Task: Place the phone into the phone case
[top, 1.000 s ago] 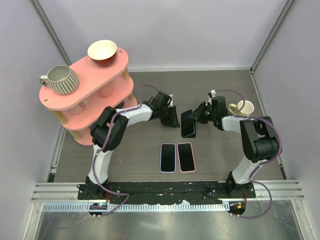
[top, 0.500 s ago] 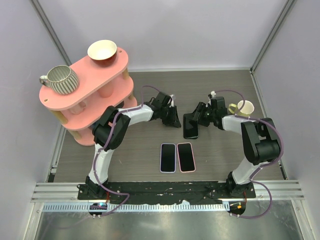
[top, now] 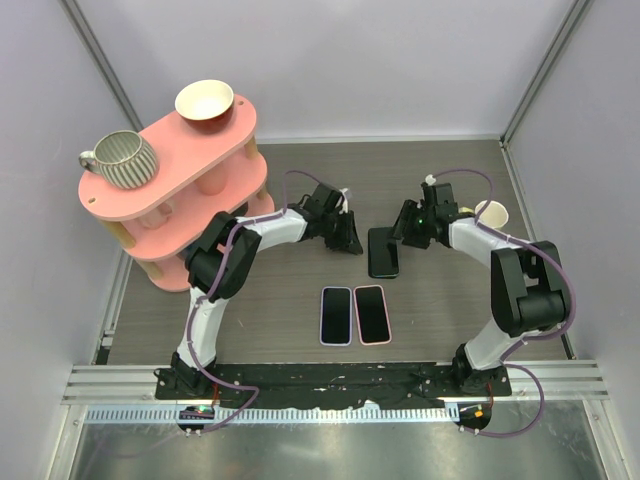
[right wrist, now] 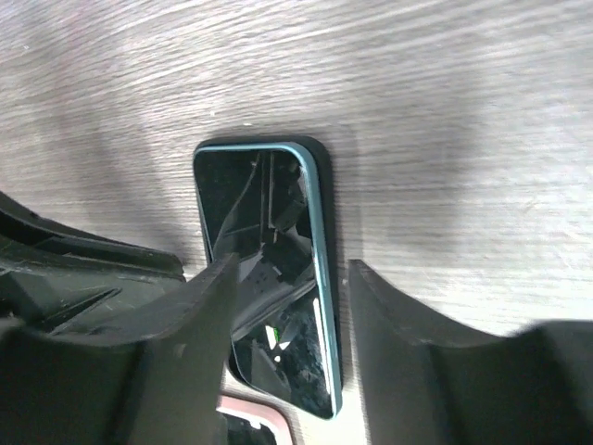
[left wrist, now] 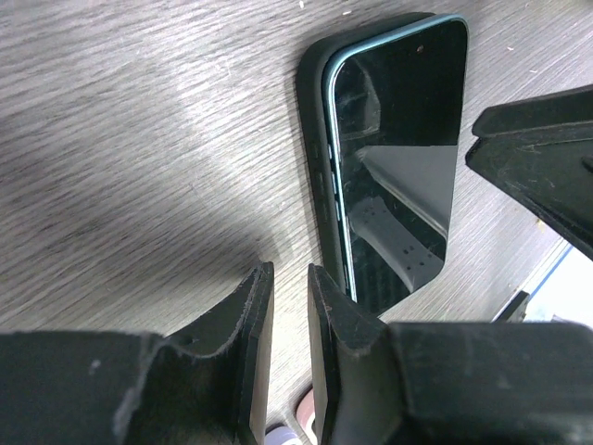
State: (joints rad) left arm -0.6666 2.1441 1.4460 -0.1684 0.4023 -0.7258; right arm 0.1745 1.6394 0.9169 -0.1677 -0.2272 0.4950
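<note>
Near centre: two spare handsets lie flat and side by side on the table [top: 450,300], screens up. The lavender-cased phone [top: 336,315] is on the left, the pink-cased phone [top: 371,314] on the right.
Phone: the phone [top: 382,251] lies just beyond that pair, flat, with its screen up.
Long axis: runs near to far, roughly parallel to the spare pair. Which end is the top, I cannot tell.
Phone case: the dark phone case [left wrist: 313,102] lies under the phone, which is not fully seated; its teal rim stands bare above the case.
Left gripper: the left gripper [left wrist: 289,276] is low over the table just left of the phone. Its jaws are nearly together with a narrow slit between, holding nothing.
Right gripper: the right gripper [right wrist: 292,269] is over the phone's far right part. Its fingers are spread wide and grip nothing.
Far right: a pale cup [top: 491,213].
Far left: a pink shelf [top: 150,200] carries a striped mug [top: 120,160] and a bowl [top: 205,100].
</note>
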